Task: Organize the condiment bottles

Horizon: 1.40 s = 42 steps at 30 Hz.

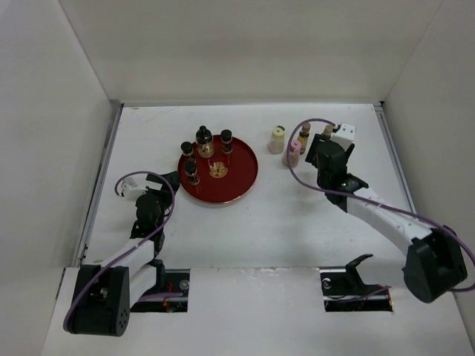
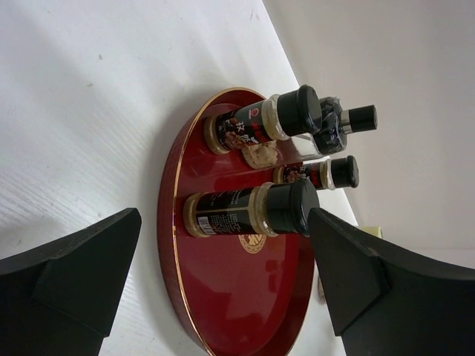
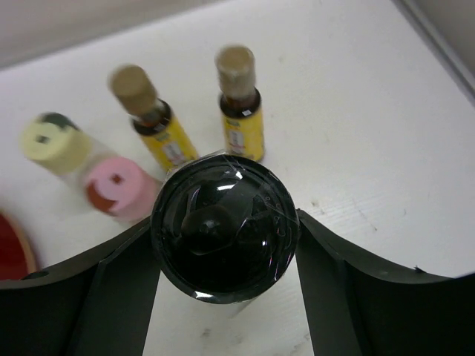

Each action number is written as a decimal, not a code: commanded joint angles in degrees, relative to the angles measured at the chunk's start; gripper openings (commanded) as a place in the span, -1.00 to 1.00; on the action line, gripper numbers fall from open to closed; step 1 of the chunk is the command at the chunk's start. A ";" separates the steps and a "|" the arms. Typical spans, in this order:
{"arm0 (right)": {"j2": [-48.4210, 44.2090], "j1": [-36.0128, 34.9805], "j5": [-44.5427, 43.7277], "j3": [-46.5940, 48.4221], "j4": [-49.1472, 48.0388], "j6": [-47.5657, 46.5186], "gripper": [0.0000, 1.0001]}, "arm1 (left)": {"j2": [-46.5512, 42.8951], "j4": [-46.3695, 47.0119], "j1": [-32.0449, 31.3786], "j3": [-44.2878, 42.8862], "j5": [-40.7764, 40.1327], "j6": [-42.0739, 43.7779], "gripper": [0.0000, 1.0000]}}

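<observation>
Several dark condiment bottles with black caps (image 1: 204,142) stand on the round red tray (image 1: 241,182); the left wrist view shows them (image 2: 245,211) on that tray (image 2: 223,297). To the right of the tray stand a cream-capped bottle (image 1: 277,139), a pink-capped one (image 1: 293,153) and two amber ones (image 1: 304,137). My right gripper (image 1: 326,154) is beside these. It is shut on the wide black cap of a bottle (image 3: 223,230), with a finger (image 3: 119,289) pressed to each side. That bottle is hidden under the gripper in the top view. My left gripper (image 1: 159,189) stands open at the tray's left edge, holding nothing.
White walls enclose the table on the left, back and right. A metal rail (image 1: 100,178) runs along the left edge. The right arm's cable (image 1: 297,174) loops over the table near the pink-capped bottle.
</observation>
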<state>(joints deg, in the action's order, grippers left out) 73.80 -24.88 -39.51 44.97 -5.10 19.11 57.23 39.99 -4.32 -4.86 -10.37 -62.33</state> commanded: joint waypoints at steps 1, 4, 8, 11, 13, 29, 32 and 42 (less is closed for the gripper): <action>-6.90 -4.85 -4.26 4.76 -3.34 -3.29 0.12 | -0.46 2.82 -0.73 -0.59 -0.96 0.62 1.00; -7.97 -10.21 -1.99 8.37 -3.77 -5.65 0.16 | 0.07 2.82 -0.65 -0.67 -0.71 0.45 1.00; -2.28 -16.54 5.65 12.94 -8.77 -7.43 0.15 | -0.54 2.64 -0.82 -0.59 -1.32 0.63 1.00; 6.76 -20.50 9.26 18.73 -10.28 -6.46 0.13 | -0.54 2.73 -0.21 -0.32 -0.88 0.45 1.00; 12.39 -22.87 10.41 22.78 -10.98 -6.46 0.13 | -0.89 2.38 -0.21 -0.41 -1.23 0.62 1.00; 43.97 -27.10 17.97 44.59 -12.12 -4.53 0.18 | -0.02 2.55 0.14 -0.41 -0.18 0.19 1.00; 45.90 -27.01 17.80 44.68 -11.95 -4.00 0.27 | 0.42 2.55 -0.03 -0.50 -0.44 0.28 1.00; 42.50 -26.84 17.27 43.11 -12.91 -2.77 0.90 | -0.10 2.47 0.41 -0.50 -0.26 0.54 1.00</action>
<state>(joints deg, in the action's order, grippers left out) 120.68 -51.77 -22.02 86.70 -13.47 15.55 57.98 40.07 -4.16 -4.86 -10.48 -62.13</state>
